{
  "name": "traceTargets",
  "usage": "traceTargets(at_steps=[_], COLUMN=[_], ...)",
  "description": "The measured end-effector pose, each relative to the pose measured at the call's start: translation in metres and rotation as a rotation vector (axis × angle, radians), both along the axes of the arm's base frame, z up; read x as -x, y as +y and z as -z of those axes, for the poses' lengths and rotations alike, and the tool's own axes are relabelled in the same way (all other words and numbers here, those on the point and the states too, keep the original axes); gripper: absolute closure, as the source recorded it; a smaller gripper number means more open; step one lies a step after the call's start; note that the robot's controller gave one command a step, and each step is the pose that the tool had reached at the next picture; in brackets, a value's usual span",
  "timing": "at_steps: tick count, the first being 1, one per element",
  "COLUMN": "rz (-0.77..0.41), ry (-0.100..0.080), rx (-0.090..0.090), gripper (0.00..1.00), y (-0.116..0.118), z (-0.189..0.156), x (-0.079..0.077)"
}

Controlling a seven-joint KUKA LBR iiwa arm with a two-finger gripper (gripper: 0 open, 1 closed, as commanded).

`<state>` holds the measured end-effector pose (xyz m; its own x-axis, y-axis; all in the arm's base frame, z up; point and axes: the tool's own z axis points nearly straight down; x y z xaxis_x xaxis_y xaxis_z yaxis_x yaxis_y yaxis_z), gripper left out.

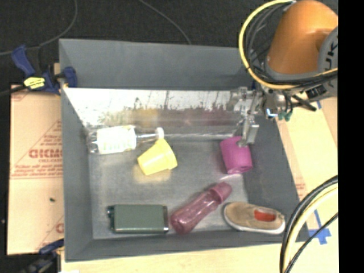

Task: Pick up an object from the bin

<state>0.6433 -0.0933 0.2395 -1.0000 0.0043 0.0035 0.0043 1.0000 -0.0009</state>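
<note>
Six loose things are lying spread over the floor of the grey bin (pixel 77 169), none heaped.

Gripper (pixel 248 134) is hanging low in the right back part of the bin, under the arm's orange cover (pixel 301 33). Its tip is sitting at the upper edge of a magenta cup (pixel 236 157), which is lying close to the right wall. Touching the cup or just above it: cannot tell. The jaws are not showing clearly from where I stand, so I cannot tell how wide they are set or whether they have hold of anything.

Left of the magenta cup, well apart, a yellow cup (pixel 156 158) is lying on its side. Just beyond it, along the back wall, a clear bottle (pixel 116 139) with a white middle is lying flat.

Front row, left to right: a dark green case (pixel 139 218), a pink baby bottle (pixel 200 207) slanting up to the right with its base beside the case, and a pale shoe (pixel 254 216) showing red inside.
</note>
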Motion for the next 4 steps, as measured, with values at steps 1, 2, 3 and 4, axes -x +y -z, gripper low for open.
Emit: traceTargets(at_steps=[1, 2, 3, 4], rz=[-0.002, -0.062, -0.116, -0.218], ry=[-0.009, -0.010, -0.007, -0.028], rx=[0.002, 0.002, 0.002, -0.011], gripper=[0.00, 0.00, 0.00, 0.00], y=[0.000, -0.012, -0.019, -0.031], z=[-0.006, 0.089, 0.113, 0.164], x=[-0.001, 0.003, 0.012, 0.031])
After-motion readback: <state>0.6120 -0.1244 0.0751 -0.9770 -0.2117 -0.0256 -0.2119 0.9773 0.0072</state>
